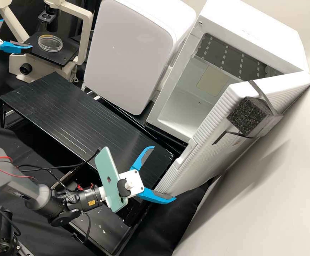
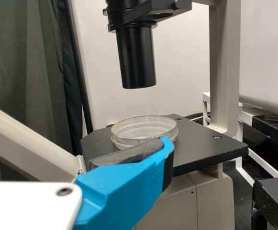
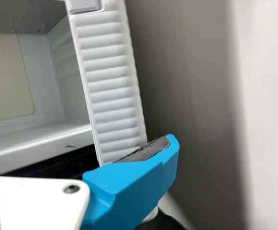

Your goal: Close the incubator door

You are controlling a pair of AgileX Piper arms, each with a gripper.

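Observation:
The white incubator stands at the back right with its ribbed door swung wide open. My right gripper is open beside the door's free edge. In the right wrist view, my right gripper has one finger overlapping the lower end of the door, its tip towards the outer face; whether they touch I cannot tell. The incubator's interior shows beside the door. At the upper left, my left gripper is open by the microscope. One finger of my left gripper crosses in front of a clear dish.
A grey wall runs close behind the door, which carries a black foam block. A second white cabinet stands left of the incubator. A black slatted shelf lies in front. The microscope holds the dish.

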